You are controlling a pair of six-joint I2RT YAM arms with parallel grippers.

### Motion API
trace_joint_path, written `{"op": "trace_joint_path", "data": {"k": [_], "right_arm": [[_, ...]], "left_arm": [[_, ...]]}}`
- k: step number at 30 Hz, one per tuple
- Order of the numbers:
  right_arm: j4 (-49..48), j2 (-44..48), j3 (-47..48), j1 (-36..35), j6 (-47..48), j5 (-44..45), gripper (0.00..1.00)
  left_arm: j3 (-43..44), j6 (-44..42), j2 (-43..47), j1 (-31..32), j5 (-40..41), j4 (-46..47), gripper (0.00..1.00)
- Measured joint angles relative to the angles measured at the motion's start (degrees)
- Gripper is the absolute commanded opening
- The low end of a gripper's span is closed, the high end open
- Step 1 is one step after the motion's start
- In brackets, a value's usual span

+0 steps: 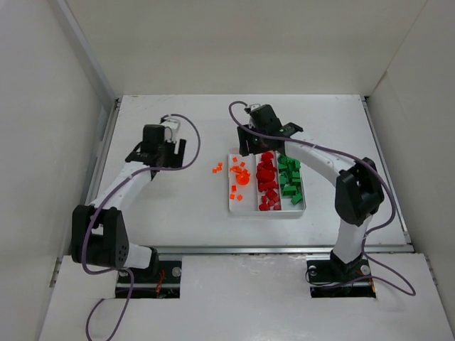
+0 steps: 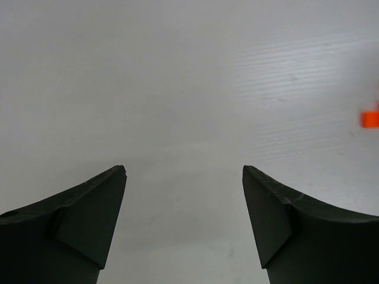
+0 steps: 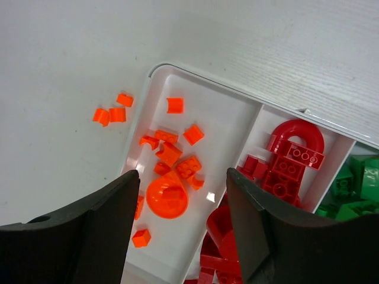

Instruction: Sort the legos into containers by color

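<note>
Two grippers, both spread and holding nothing. The left gripper [image 2: 183, 170] hangs over the bare white table [image 2: 177, 71]. Three loose bright orange plastic bricks [image 3: 117, 114] lie just left of the shallow white three-compartment tray [image 1: 242, 208]. Below the right gripper [image 3: 183, 173], its left compartment holds about ten orange pieces [image 3: 169, 154]. The middle one holds a red heap [image 3: 290, 157] and the right a green heap [image 3: 361, 177], both too piled to count.
</note>
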State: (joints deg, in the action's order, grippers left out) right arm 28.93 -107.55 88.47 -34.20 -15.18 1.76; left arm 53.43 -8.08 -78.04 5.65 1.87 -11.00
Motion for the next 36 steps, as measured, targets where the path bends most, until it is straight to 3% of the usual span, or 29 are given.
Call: {"op": "trace_joint_path", "data": {"k": [6, 9, 13, 16, 18, 24, 31, 36], "right_arm": [[-0.98, 3.37, -1.68, 1.60, -0.02, -0.39, 0.66], [-1.07, 3.82, -3.17, 2.51, -0.04, -0.63, 0.66], [-1.03, 4.26, -4.48, 3.13, -0.04, -0.74, 0.66], [-1.05, 5.38, -5.25, 3.17, -0.04, -0.74, 0.66], [-1.09, 6.47, -5.79, 3.17, -0.02, -0.72, 0.66], [-1.09, 8.52, -6.58, 3.17, -0.09, -0.66, 0.66], [-1.07, 8.66, -6.93, 3.17, -0.09, -0.07, 0.66], [-1.05, 8.66, -6.93, 3.17, -0.09, -0.02, 0.66]], "left_arm": [[0.31, -8.72, -2.82, 13.84, -6.73, 2.64, 0.75], [0.31, -12.94, -5.84, 17.59, -10.71, 4.92, 0.75], [1.77, -17.07, -13.75, 18.99, -14.05, 6.19, 0.69], [7.06, -18.91, -21.73, 18.99, -15.45, 3.93, 0.61], [11.02, -19.71, -26.43, 18.99, -16.48, 2.43, 0.61], [13.05, -20.65, -28.55, 18.84, -18.29, 2.14, 0.60], [13.03, -20.83, -28.76, 19.08, -18.08, 2.05, 0.38], [13.03, -20.81, -28.76, 19.50, -17.94, 1.60, 0.13]]}}
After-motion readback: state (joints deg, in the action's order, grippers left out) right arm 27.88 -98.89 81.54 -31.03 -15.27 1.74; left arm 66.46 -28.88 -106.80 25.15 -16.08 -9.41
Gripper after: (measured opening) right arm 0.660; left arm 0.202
